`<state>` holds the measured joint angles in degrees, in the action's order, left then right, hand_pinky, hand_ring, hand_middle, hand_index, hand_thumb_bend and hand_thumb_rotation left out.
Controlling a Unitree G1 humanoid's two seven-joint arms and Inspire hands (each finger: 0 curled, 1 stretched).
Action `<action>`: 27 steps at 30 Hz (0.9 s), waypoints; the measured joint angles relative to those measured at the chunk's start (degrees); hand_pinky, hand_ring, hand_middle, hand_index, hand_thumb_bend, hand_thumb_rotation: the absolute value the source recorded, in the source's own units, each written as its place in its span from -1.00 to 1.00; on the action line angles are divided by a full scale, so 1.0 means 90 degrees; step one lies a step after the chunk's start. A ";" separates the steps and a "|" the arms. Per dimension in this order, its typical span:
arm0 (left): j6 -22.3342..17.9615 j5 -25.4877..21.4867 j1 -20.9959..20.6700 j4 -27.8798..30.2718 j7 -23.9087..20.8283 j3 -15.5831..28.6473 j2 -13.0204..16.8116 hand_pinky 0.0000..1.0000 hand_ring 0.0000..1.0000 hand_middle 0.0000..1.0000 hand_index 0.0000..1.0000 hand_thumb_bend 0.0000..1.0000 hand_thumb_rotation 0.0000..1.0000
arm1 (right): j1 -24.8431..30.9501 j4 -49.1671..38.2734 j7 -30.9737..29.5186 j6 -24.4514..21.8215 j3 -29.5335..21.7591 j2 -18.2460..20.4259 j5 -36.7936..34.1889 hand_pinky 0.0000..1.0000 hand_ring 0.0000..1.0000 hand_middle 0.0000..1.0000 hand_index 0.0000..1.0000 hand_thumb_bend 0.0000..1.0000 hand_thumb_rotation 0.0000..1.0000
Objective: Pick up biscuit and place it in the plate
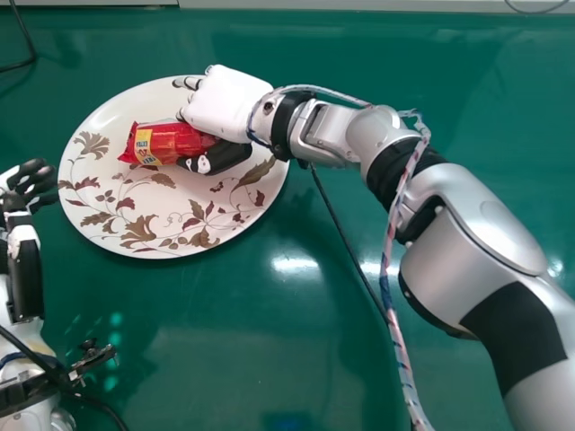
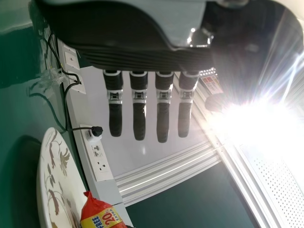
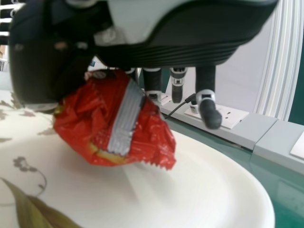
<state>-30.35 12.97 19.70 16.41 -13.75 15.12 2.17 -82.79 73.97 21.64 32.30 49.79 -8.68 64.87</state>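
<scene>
We see the right hand [image 1: 225, 106] clamped on the biscuit packet [image 1: 166, 144], fingers one side, thumb the other, over the plate [image 1: 135, 108]. Packet sits to the robot's left of that hand and a bit nearer the robot; long axis runs roughly left-right, free end pointing left, held at its right end. Right arm is the one that matters; left hand [image 1: 34, 184] is by the plate's left side, fingers straight, nothing in it. In the right wrist view the packet looks tilted, slightly up off the plate; we can't tell if any bit touches. We judge it's at the release step, nearly done: lower a touch, open, back off to the right. Crinkly wrapper may cling to the thumb and drag.
</scene>
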 measured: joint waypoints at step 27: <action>0.0025 0.0028 -0.0065 -0.0043 -0.0007 0.0004 0.0063 0.25 0.42 0.46 0.49 -0.66 -0.94 | 0.0000 -0.0146 -0.0853 -0.0648 -0.0189 -0.0062 -0.0535 0.36 0.80 1.00 1.00 1.00 0.81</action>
<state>-30.13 13.22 19.12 16.02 -13.81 15.16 2.73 -82.79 72.66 13.97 26.47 48.09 -9.24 60.06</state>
